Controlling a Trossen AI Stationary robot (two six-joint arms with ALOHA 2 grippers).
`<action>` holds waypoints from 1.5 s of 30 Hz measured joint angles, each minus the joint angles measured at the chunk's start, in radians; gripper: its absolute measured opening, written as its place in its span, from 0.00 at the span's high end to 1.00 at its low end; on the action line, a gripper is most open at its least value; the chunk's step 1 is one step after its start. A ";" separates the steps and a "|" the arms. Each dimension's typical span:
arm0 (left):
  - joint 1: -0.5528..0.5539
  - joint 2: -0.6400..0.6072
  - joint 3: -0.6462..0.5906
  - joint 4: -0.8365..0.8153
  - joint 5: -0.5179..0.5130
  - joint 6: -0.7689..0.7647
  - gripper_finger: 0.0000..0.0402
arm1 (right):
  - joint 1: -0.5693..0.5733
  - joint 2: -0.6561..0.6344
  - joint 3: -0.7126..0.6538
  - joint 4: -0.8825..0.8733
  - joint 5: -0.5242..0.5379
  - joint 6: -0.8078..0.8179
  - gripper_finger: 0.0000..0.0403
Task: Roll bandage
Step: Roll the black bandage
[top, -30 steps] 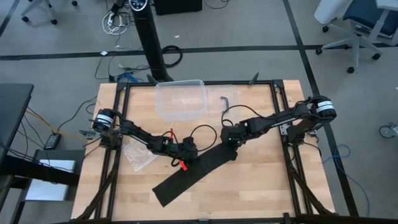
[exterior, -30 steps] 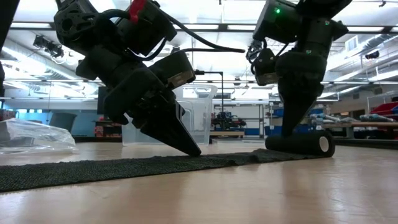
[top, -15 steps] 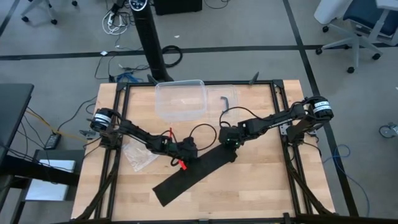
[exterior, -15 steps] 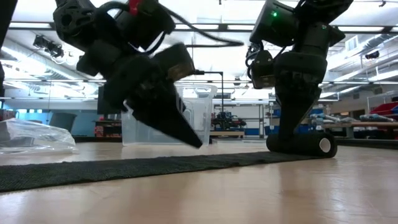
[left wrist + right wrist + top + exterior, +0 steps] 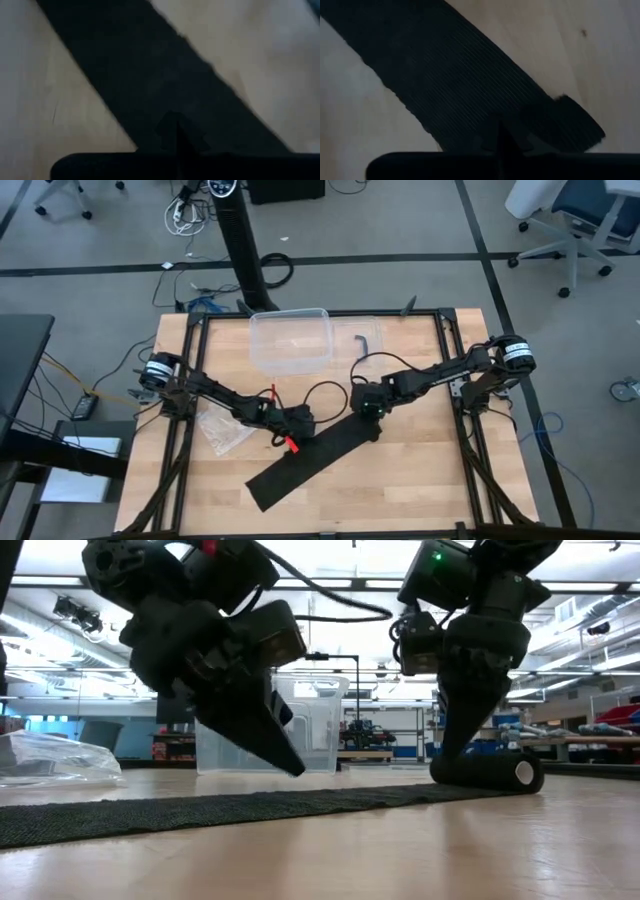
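So the bandage is lying flat across my wooden bench, a long black strip running diagonally from the near-left side up toward the middle, and its far end is already wound into a small roll. My left hand hangs just above the flat part of the strip, fingers pressed together, tilted down at it but not touching as far as I can see from the low view. My right hand is also pinched together with nothing between the fingers, tips coming down right against the roll at the strip's far end. A bit off to my left there's a crinkly clear bag sitting beside the left arm. Further back is a clear plastic box, well apart from the bandage.
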 joint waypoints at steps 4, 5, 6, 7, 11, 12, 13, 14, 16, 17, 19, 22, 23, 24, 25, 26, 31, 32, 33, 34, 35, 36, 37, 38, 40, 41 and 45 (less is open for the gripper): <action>0.000 0.000 0.000 0.006 -0.018 0.001 1.00 | 0.000 0.000 0.017 -0.007 0.002 -0.003 0.95; 0.000 0.000 0.000 0.005 -0.021 0.002 1.00 | 0.000 0.000 0.020 -0.012 0.008 -0.004 0.94; 0.000 0.000 0.000 0.004 -0.023 0.002 1.00 | 0.000 -0.003 0.021 -0.028 0.016 -0.004 0.94; 0.000 0.000 0.000 0.004 -0.025 0.006 1.00 | 0.000 -0.006 0.023 -0.048 0.031 -0.004 0.93; 0.003 0.000 -0.023 0.018 -0.039 0.023 1.00 | -0.009 -0.024 0.032 -0.109 0.137 -0.023 0.92; 0.003 0.000 -0.029 0.023 -0.040 0.022 1.00 | -0.017 -0.026 0.032 -0.120 0.164 -0.032 0.92; 0.003 0.000 -0.036 0.030 -0.041 0.020 1.00 | -0.027 -0.026 0.032 -0.132 0.188 -0.038 0.93; 0.003 0.000 -0.042 0.040 -0.041 0.014 1.00 | -0.039 -0.027 0.032 -0.138 0.207 -0.048 0.94; 0.003 0.000 -0.054 0.067 -0.033 -0.001 1.00 | -0.063 -0.027 0.032 -0.136 0.227 -0.071 0.97; 0.003 0.000 -0.060 0.083 -0.027 -0.005 1.00 | -0.074 -0.027 0.032 -0.135 0.232 -0.086 0.98; 0.003 0.000 -0.066 0.110 -0.022 -0.006 1.00 | -0.094 -0.027 0.032 -0.127 0.247 -0.116 0.99; 0.003 0.001 -0.066 0.112 -0.023 -0.007 1.00 | -0.118 -0.027 0.032 -0.119 0.245 -0.149 0.99; 0.003 0.001 -0.066 0.112 -0.028 -0.007 1.00 | -0.124 -0.027 0.032 -0.115 0.240 -0.160 0.98; 0.003 0.001 -0.066 0.112 -0.033 -0.007 1.00 | -0.131 -0.025 0.032 -0.106 0.224 -0.171 0.98; 0.003 0.001 -0.066 0.112 -0.033 -0.007 1.00 | -0.136 -0.021 0.033 -0.090 0.200 -0.182 0.99; 0.003 0.001 -0.066 0.112 -0.034 -0.007 1.00 | -0.140 -0.019 0.033 -0.081 0.177 -0.192 0.99; 0.003 0.001 -0.066 0.110 -0.047 -0.008 1.00 | -0.146 -0.019 0.033 -0.061 0.113 -0.221 0.99; 0.003 0.001 -0.066 0.109 -0.051 -0.008 1.00 | -0.146 -0.019 0.033 -0.065 0.108 -0.221 0.99; 0.003 0.001 -0.066 0.110 -0.053 -0.008 1.00 | -0.146 -0.019 0.032 -0.067 0.103 -0.222 0.99; 0.003 0.001 -0.066 0.110 -0.056 -0.008 1.00 | -0.146 -0.019 0.026 -0.063 0.096 -0.227 0.99; 0.003 0.001 -0.066 0.110 -0.058 -0.008 1.00 | -0.146 -0.019 0.020 -0.063 0.085 -0.229 0.99; 0.003 0.001 -0.066 0.109 -0.060 -0.008 1.00 | -0.146 -0.019 0.015 -0.067 0.078 -0.229 1.00; 0.003 0.001 -0.066 0.109 -0.063 -0.010 1.00 | -0.144 -0.019 0.011 -0.069 0.077 -0.228 1.00; 0.003 0.001 -0.066 0.109 -0.066 -0.011 1.00 | -0.141 -0.019 0.011 -0.069 0.077 -0.225 1.00; 0.003 0.001 -0.066 0.105 -0.075 -0.012 1.00 | -0.132 -0.019 0.011 -0.068 0.079 -0.224 0.99; 0.003 0.001 -0.066 0.099 -0.080 -0.013 1.00 | -0.128 -0.019 0.011 -0.066 0.079 -0.224 0.99; 0.003 0.001 -0.066 0.078 -0.092 -0.026 1.00 | -0.103 -0.034 0.020 -0.055 0.113 -0.214 0.99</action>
